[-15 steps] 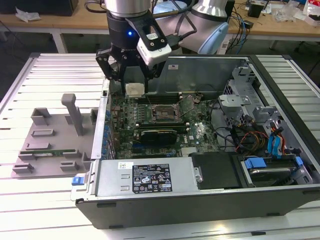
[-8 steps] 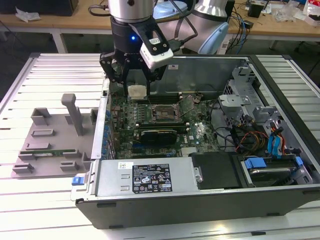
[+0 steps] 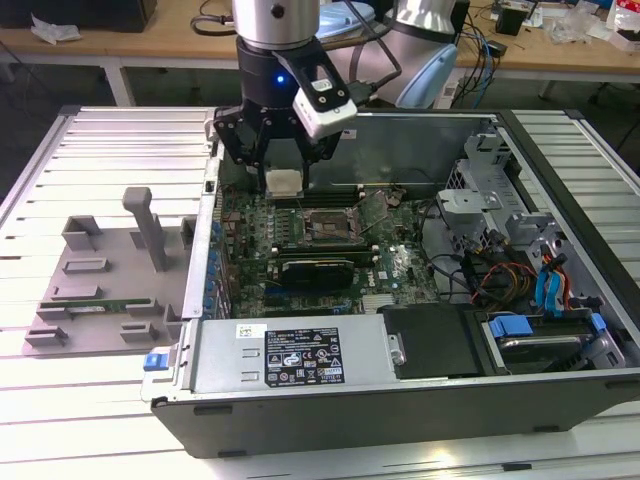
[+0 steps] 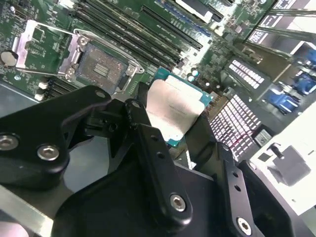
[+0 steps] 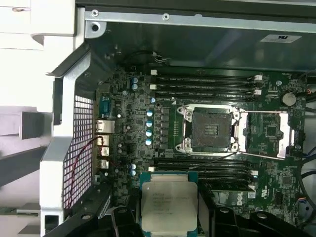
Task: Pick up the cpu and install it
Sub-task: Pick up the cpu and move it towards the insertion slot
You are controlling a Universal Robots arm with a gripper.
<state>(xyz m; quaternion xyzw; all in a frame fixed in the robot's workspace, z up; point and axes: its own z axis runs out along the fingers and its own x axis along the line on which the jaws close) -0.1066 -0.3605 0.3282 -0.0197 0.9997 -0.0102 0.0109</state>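
Observation:
My gripper [image 3: 283, 183] is shut on the cpu [image 3: 284, 182], a flat square chip with a silver-grey top and teal edge. I hold it above the green motherboard [image 3: 400, 262], inside the open computer case. The chip also shows between the black fingers [image 4: 148, 143] in both wrist views: cpu [image 4: 174, 109], cpu [image 5: 169, 201]. The open cpu socket [image 5: 211, 129] lies a short way beyond the chip, its dark square frame bare with its metal latch plate [image 5: 269, 131] swung aside. In the exterior view the socket [image 3: 327, 227] sits below and to the right of the held chip.
The computer case [image 3: 560, 180] has tall metal walls around the board. Memory slots [image 5: 205, 83] flank the socket. Drive bays and cables [image 3: 520, 270] fill the exterior view's right. A grey fixture tray [image 3: 100, 290] with a green memory stick [image 3: 95, 307] lies at the left.

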